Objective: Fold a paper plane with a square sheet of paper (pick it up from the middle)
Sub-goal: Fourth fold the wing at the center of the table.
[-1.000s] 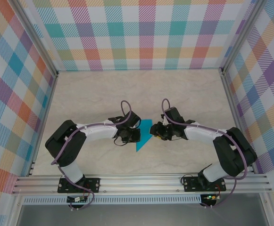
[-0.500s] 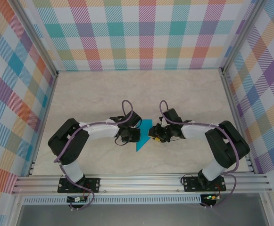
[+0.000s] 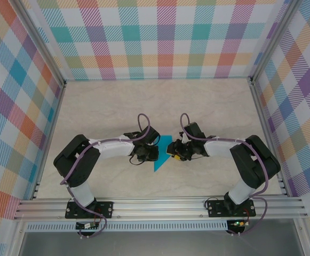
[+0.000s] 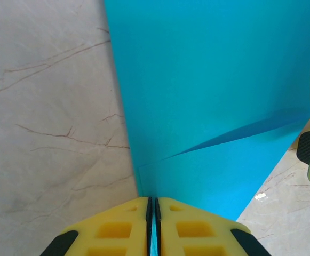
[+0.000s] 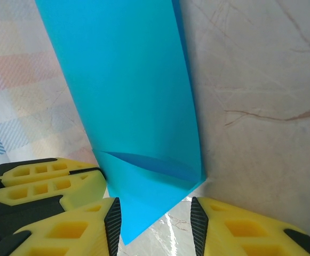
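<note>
With left fingers (image 4: pixel 122 234) clamped shut on the near-left edge of the square sheet of paper (image 4: pixel 208 96), holds it, partly folded, on the table (image 3: pixel 112 106) between the arms. With right fingers (image 5: pixel 235 234) half open, straddles its point without gripping. Brings the right gripper (image 3: pixel 175 151) leftward onto the sheet's right edge over the last second, likely set for the next fold

Paper plane (image 4: pixel 213 80) showing as thin, smooth, matt teal paper, creases crisp. Table (image 4: pixel 48 106) looking smooth and marble-patterned, giving off slight gloss near paper's edge. Left gripper (image 4: pixel 153 213) and right gripper (image 5: pixel 155 213) fingers (image 5: pixel 240 234) appearing as moulded yellow plastic, matt, black-trimmed. Front rail (image 3: pixel 160 205) reading as bare silvery metal. Walls (image 3: pixel 160 37) showing matt plaid print.
</note>
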